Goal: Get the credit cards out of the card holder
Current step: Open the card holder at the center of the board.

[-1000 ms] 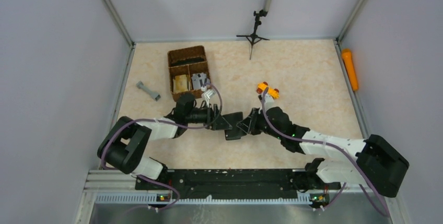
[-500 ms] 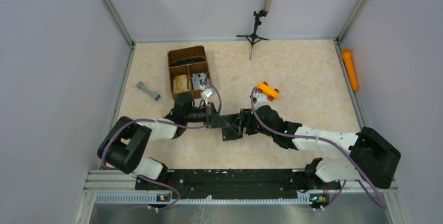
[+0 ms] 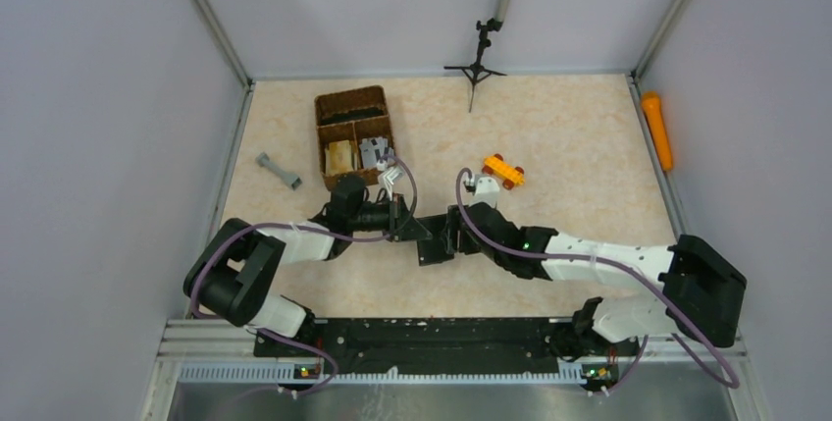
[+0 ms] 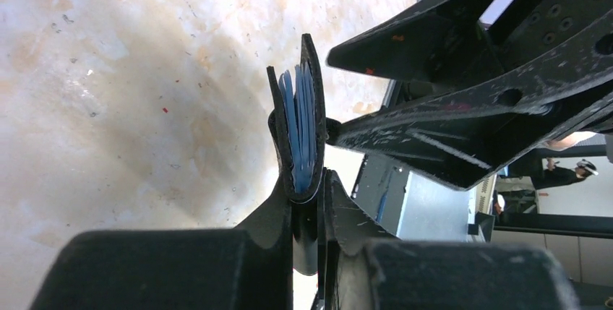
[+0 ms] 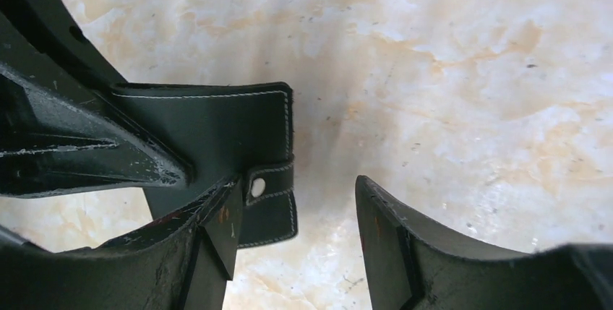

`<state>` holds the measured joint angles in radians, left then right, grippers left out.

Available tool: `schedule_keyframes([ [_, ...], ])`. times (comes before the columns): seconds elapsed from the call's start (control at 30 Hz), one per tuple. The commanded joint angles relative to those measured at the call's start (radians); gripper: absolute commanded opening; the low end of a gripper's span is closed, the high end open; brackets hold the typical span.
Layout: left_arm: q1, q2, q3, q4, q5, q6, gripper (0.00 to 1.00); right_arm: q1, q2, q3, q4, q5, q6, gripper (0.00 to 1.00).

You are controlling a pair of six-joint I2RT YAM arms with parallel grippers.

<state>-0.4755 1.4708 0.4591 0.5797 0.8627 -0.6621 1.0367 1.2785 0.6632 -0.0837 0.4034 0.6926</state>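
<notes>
Card holder (image 4: 296,144) is clenched at its near edge by the left fingers (image 4: 269,217); the right fingers (image 5: 405,245) are spread, one beside the snap tab (image 5: 258,187). Light, limp leather around stiff, slick blue cards (image 4: 300,108) is judged; their exposed edges should be pinched. Held roughly flat over the table (image 5: 448,71) between the arms, its long axis runs front to back.
</notes>
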Motion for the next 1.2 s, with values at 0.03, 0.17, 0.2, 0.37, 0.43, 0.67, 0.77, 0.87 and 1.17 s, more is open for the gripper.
schedule_keyframes([
  [0.03,0.01,-0.015,0.025,-0.006,0.04,0.026,0.0,-0.017,-0.077,-0.001,-0.216,0.24,-0.019,0.56],
  [0.17,0.013,-0.017,0.024,-0.005,0.045,0.025,0.0,-0.038,-0.117,-0.007,-0.243,0.242,-0.023,0.56],
  [0.2,0.014,-0.018,0.024,-0.004,0.045,0.025,0.0,-0.043,-0.127,-0.008,-0.244,0.234,-0.027,0.56],
  [0.37,0.014,-0.015,0.026,-0.002,0.047,0.024,0.0,-0.05,-0.185,-0.051,-0.084,0.051,-0.078,0.57],
  [0.43,0.014,-0.014,0.026,-0.001,0.05,0.023,0.0,-0.049,-0.215,-0.089,0.035,-0.064,-0.103,0.59],
  [0.67,0.014,-0.017,0.019,0.034,0.073,0.003,0.0,-0.049,-0.168,-0.1,0.2,-0.259,-0.113,0.66],
  [0.77,0.014,-0.025,0.014,0.047,0.079,-0.002,0.0,-0.05,-0.144,-0.102,0.187,-0.233,-0.098,0.66],
  [0.87,0.014,-0.029,0.007,0.069,0.081,-0.014,0.0,-0.049,-0.137,-0.103,0.144,-0.177,-0.076,0.56],
  [1.17,0.014,-0.034,0.003,0.077,0.08,-0.017,0.0,-0.05,-0.122,-0.1,0.088,-0.151,-0.055,0.35],
])
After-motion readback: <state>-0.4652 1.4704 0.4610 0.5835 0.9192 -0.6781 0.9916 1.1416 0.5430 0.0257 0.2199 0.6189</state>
